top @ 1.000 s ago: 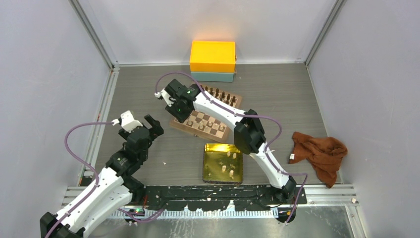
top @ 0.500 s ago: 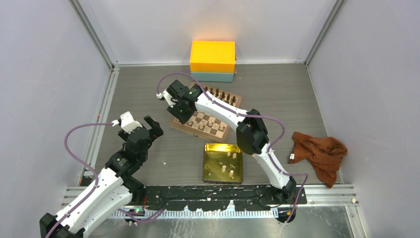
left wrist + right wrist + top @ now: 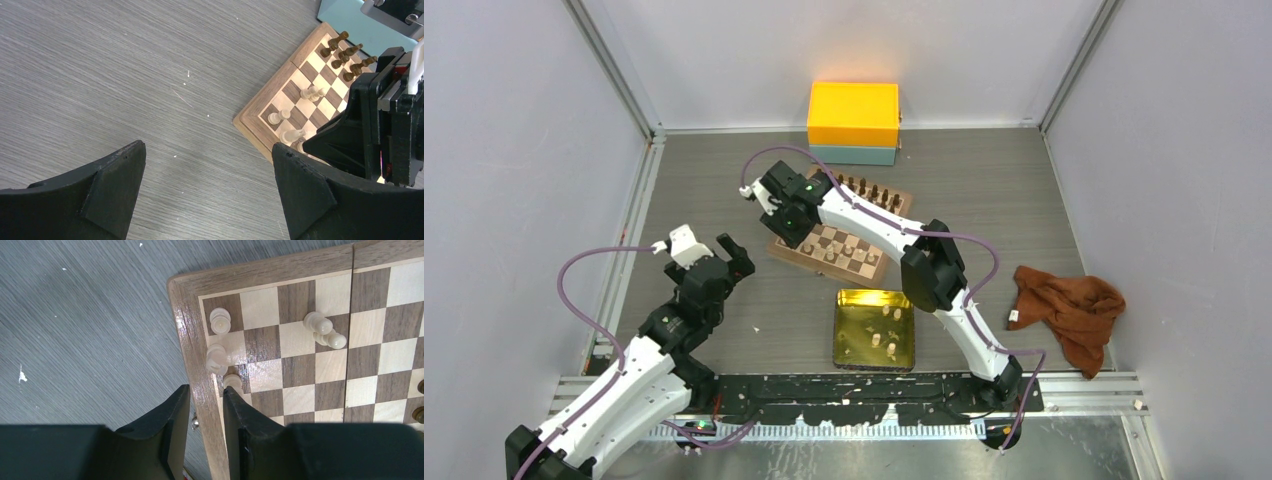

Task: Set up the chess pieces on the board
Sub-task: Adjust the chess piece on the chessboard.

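The board lies mid-table, and its near-left corner fills the right wrist view. Several cream chess pieces stand on that corner: one on the corner square, one behind it, a pair further in. My right gripper hovers over the board's border, its jaws a little apart with nothing between them. Another cream piece stands just past its right fingertip. More cream pieces lie in the gold tin tray. My left gripper hangs wide open over bare table, left of the board.
Dark brown pieces line the board's far side. An orange and teal box stands behind the board. A brown cloth lies crumpled at the right. Grey walls close in the table on three sides.
My right gripper has barely shifted, and its jaws are still a little apart. The left arm has barely moved.
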Robot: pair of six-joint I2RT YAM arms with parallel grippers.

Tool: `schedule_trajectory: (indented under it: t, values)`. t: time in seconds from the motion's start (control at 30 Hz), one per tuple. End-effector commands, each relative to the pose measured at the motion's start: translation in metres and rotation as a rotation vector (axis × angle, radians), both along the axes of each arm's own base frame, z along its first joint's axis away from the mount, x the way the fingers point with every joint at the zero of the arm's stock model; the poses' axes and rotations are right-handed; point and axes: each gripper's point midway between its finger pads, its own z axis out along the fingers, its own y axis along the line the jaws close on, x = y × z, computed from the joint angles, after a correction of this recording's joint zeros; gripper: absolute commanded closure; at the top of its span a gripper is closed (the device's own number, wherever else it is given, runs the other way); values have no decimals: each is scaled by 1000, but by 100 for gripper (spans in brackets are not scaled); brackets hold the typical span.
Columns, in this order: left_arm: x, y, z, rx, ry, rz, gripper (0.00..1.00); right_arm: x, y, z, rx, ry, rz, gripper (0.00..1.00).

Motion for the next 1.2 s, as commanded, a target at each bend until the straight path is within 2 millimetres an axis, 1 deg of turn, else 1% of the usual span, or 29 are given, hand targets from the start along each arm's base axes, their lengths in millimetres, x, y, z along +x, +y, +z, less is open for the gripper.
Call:
schedule_trajectory:
  t: [0.0,0.57,1.17]
  values:
    - [7,-3,26,-42,-68,10,3,8,12,36,80,-71,-5,63]
    - [8,-4,25,-36,-70,9,3,12,16,26,81,-51,-5,62]
    - [11,-3,26,-26,-78,12,3,11,19,8,74,-13,-2,61]
